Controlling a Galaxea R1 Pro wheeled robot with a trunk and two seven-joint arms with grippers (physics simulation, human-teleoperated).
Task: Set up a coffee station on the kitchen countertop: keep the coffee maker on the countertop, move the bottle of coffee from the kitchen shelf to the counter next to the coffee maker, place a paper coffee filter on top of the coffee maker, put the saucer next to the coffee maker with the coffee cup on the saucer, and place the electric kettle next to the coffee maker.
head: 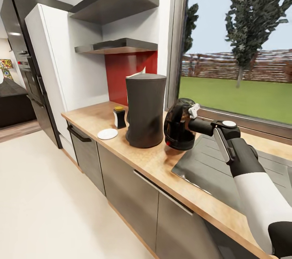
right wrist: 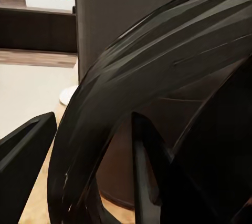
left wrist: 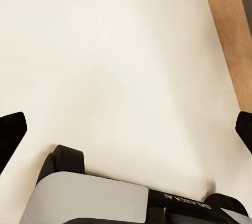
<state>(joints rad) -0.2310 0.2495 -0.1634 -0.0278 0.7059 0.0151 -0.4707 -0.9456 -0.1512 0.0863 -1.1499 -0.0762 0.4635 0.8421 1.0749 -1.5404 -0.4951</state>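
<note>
R gripper [head: 194, 114] is at the handle side of the kettle [head: 179, 129]; in the right wrist view one dark finger [right wrist: 26, 155] sits outside the kettle's curved black handle [right wrist: 131, 108] and another inside the loop, so the fingers look clamped on the handle. Kettle is held tilted just above the countertop [head: 146, 161], its base at the sink [head: 215, 170] edge, just beside the coffee maker [head: 145, 109] on the window side. A white paper filter [head: 136, 73] pokes up from the maker's top. On the maker's other side: the coffee bottle [head: 119, 117] w/ yellow cap, near it, and the white saucer [head: 107, 133] lying flat in front of the bottle. Two dark shelves [head: 117, 46] hang on the wall above.

L gripper: fingertips [left wrist: 11, 134] show at opposite edges of the left wrist view, wide apart, nothing between, over pale floor [left wrist: 115, 66].
</note>
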